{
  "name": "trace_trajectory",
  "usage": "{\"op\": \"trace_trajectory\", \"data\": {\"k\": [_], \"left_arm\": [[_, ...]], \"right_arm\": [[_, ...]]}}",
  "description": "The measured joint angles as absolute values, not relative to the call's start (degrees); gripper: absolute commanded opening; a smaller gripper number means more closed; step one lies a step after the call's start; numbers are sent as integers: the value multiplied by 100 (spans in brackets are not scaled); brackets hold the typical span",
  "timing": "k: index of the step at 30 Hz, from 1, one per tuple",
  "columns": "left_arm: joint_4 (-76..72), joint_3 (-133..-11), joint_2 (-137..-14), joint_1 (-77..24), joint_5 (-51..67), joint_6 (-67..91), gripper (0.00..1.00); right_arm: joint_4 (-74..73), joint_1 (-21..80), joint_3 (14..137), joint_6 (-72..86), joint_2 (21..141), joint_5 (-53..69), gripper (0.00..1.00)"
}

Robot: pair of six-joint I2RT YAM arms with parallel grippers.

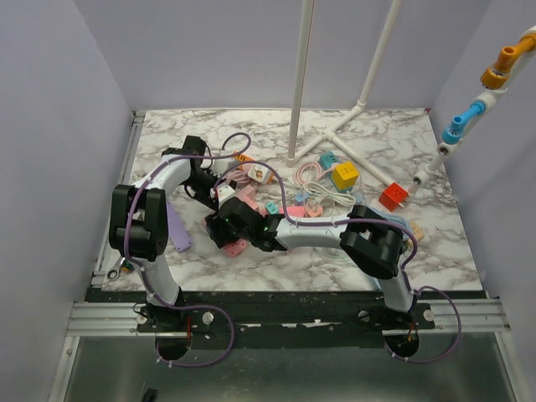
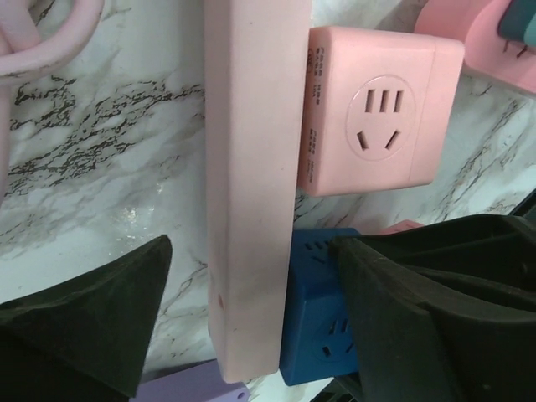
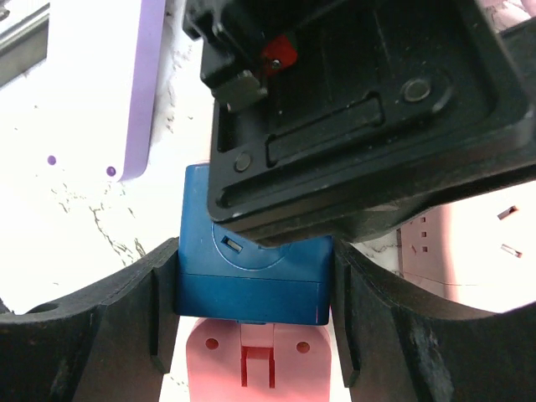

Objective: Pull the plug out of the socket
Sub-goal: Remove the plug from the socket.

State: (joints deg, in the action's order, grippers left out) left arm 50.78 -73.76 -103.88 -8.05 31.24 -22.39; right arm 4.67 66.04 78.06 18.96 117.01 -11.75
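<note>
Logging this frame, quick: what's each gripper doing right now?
Left gripper: open, straddling the pink power strip, not clamped.
Right gripper: closed on the blue cube plug.

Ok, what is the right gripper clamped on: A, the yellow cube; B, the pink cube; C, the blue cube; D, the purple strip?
C: in the right wrist view, the right gripper squeezes the blue cube from both sides.

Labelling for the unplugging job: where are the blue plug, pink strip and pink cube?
blue plug (image 3: 251, 297): right wrist view, lower part of its face.
pink strip (image 2: 251, 184): left wrist view, middle of its body.
pink cube (image 2: 381, 117): left wrist view, its socket face.
</note>
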Motion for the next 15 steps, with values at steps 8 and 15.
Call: {"op": "trace_trajectory", "data": {"k": [8, 15], "left_arm": [[5057, -7384, -10420, -897, 3223, -2189, 51], [5019, -7450, -10438, -913, 3041, -2296, 13]], "right_arm": [[644, 6604, 7854, 1990, 11701, -1271, 37], [676, 6604, 7854, 1984, 11697, -1374, 37]]}}
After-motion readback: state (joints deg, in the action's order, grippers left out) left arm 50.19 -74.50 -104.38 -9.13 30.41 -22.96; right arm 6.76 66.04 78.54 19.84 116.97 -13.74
